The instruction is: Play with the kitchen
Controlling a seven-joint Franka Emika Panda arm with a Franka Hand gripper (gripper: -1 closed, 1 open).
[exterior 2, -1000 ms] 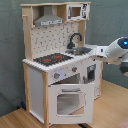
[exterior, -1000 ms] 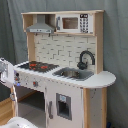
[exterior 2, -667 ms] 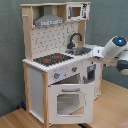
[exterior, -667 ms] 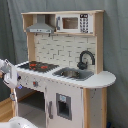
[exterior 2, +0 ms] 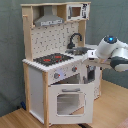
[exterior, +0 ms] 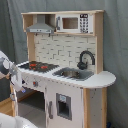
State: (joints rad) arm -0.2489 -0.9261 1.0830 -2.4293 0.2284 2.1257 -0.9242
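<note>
Fingers: I cannot tell whether they are open or closed; the gripper (exterior 2: 91, 61) hangs by the kitchen (exterior 2: 57, 75) at counter height. The oven door (exterior 2: 70, 101) looks open.

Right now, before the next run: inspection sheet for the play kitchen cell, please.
Surface: wooden floor, bare where visible.
Job's things: kitchen upright; hob, sink, faucet, microwave, hood in place; oven door looks open.
Clutter: nothing seen.
Grippers: robot arm at the counter's end in the second exterior view; finger state cannot be told.
Cables: nothing seen.
Surroundings: grey curtain backdrop.
</note>
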